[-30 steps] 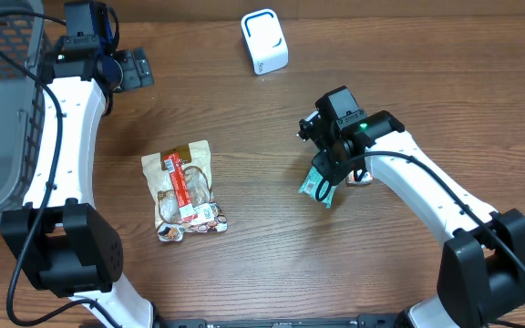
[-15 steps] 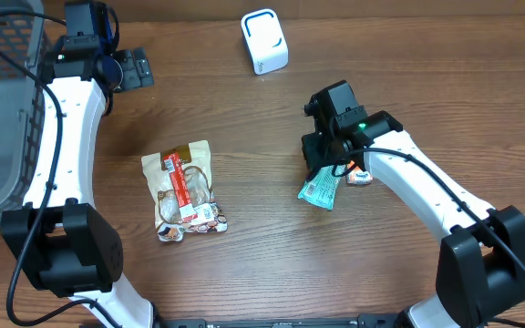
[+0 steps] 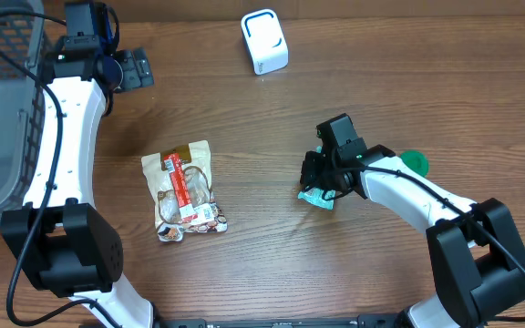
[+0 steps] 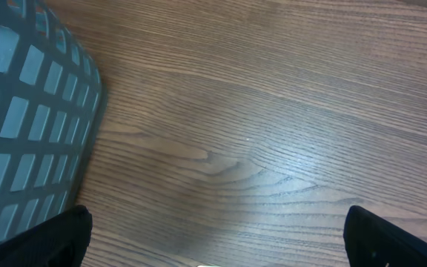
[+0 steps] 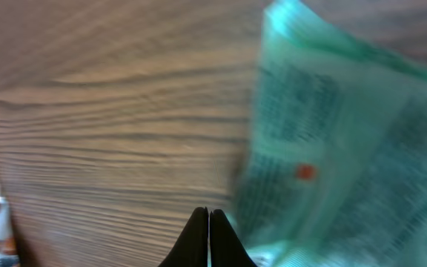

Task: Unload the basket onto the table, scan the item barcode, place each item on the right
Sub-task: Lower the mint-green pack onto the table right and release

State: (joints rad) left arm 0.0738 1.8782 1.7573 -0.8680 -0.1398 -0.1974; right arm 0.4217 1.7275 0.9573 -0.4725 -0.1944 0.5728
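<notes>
A teal green packet (image 3: pixel 315 196) lies on the wooden table, mostly under my right gripper (image 3: pixel 320 182). In the right wrist view the packet (image 5: pixel 332 141) is blurred and fills the right half, and my right gripper (image 5: pixel 207 215) has its tips pressed together at the packet's left edge. A white scanner (image 3: pixel 264 41) with a blue rim stands at the back centre. My left gripper (image 3: pixel 133 68) hovers open at the far left; in the left wrist view the left gripper (image 4: pixel 217 252) has only bare wood between its wide-apart fingers (image 4: pixel 69 233).
A brown and red snack bag (image 3: pixel 185 191) lies left of centre. A round green object (image 3: pixel 415 162) sits beside my right arm. A grey mesh basket (image 3: pixel 3 100) stands at the left edge; its wall (image 4: pixel 21 111) is close to my left gripper.
My right gripper came down towards the near side onto the teal packet and shut. The round green object, hidden before, now shows. My left arm stayed still.
</notes>
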